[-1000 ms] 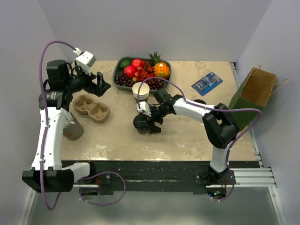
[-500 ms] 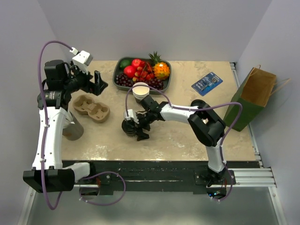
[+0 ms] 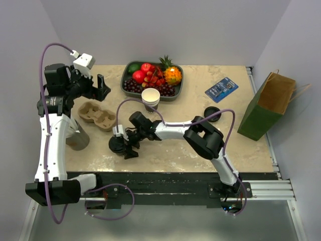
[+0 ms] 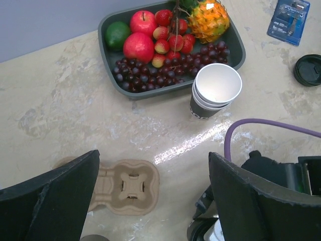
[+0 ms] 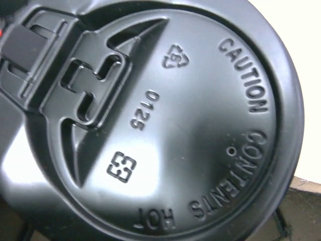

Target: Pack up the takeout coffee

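The takeout coffee (image 3: pixel 115 145) stands low and left of centre on the table (image 3: pixel 187 154), just below and right of the cardboard carrier (image 3: pixel 97 116). The right end effector (image 3: pixel 121 145) sits over it, fingers either side of the cup, below the black lid. Whether they actually pinch it, I cannot tell. The left end effector (image 3: pixel 103 88) hangs spread wide at upper left, holding nothing.

My worry is that the right arm reaches far across, so a loose hold could pop the lid or tip the cup. A low pass might also clip the carrier's rim.

The table is beige mottled stone with glare patches. Plain pale walls box it in, with a green paper bag (image 3: pixel 266 108) at right.
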Robot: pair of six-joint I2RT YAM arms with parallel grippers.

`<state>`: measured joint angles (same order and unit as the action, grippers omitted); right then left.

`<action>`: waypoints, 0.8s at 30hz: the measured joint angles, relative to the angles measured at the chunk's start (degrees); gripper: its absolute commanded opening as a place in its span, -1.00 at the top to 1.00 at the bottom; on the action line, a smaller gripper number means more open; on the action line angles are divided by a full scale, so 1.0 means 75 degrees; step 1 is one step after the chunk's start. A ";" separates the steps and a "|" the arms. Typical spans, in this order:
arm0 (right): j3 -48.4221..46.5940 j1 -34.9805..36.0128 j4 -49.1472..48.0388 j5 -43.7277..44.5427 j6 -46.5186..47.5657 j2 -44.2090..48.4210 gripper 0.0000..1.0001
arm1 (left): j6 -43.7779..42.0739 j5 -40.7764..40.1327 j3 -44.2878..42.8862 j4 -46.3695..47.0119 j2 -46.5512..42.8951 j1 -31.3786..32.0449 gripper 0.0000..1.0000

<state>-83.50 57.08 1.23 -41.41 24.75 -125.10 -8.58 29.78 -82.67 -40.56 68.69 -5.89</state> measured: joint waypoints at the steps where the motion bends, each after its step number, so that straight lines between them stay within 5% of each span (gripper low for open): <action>1: -0.0050 0.0067 -0.0172 0.0006 -0.0137 -0.0087 -0.80 | 0.0000 0.0000 -0.0026 -0.0038 0.0015 -0.0009 -0.86; 15: -0.0694 0.0408 -0.1827 0.0271 -0.1478 -0.0947 -0.98 | -0.0597 -0.0367 -0.0271 -0.0452 0.0230 -0.0015 -0.86; 24: 0.1000 -0.0318 -0.0714 0.0216 -0.1119 0.1818 -0.98 | -0.1580 -0.0833 -0.0067 -0.1172 0.0341 -0.0026 -0.67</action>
<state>-76.01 54.70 -4.12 -39.79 16.36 -111.46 -20.43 23.53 -83.18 -49.34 71.24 -6.09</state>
